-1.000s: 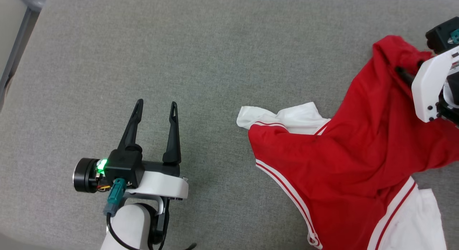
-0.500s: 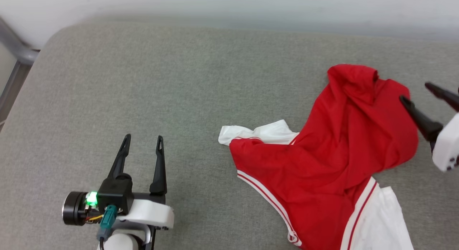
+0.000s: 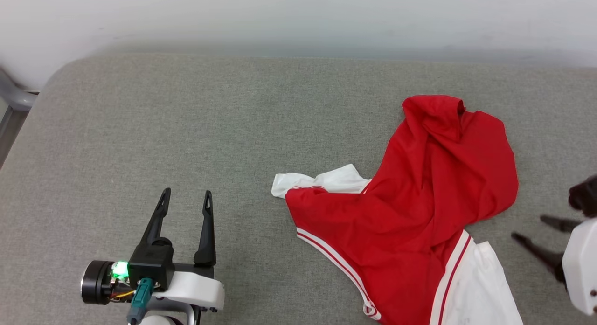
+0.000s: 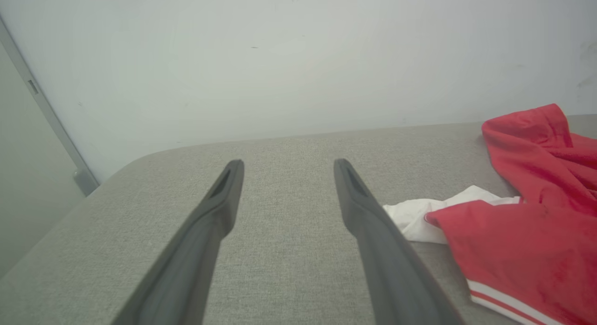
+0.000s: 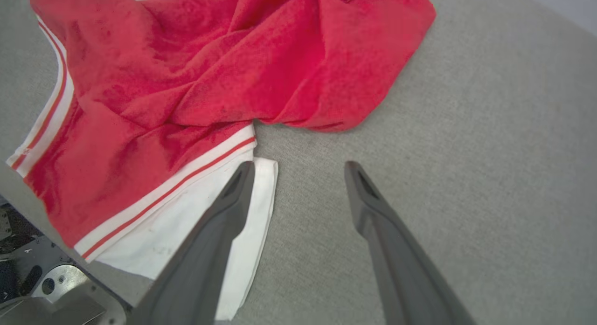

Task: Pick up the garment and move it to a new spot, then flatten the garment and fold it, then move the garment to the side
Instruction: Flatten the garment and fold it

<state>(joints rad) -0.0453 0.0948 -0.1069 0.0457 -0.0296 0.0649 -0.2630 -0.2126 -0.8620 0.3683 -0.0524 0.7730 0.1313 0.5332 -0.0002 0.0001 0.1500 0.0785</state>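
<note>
Head view first: where is the garment [image 3: 410, 208]?

— On the right half of the grey woven cushion [image 3: 186, 129], in a loose heap. Its red body is bunched into soft folds that rise to a peak on the side nearest the wall [image 3: 298, 17]. A crumpled sleeve [image 3: 322, 179], white, pokes out on the heap's left. A flat sleeve [image 3: 475, 287], also white, spreads at the near edge.

— Any trim?

— A red-and-white striped band [image 3: 331, 250] follows the curved edge.

— And the grippers?

— The right gripper [image 3: 528, 226] stands wide and empty, just beside the flat sleeve. The left gripper [image 3: 186, 192] is spread wide too and holds nothing. It sits well apart from the garment, over bare cushion. Both have matte, dark, tapered fingers.

— What do the wrist views add?

— The right wrist view brings out the fuzzy nap of the red cloth. One finger crosses the flat sleeve's edge there; whether it touches, I cannot tell. A metal bracket [image 5: 60, 287] sits in that view's lower left corner. The left wrist view looks low across the cushion's rounded corner to the pale wall and a grey frame post [image 4: 46, 115].
</note>
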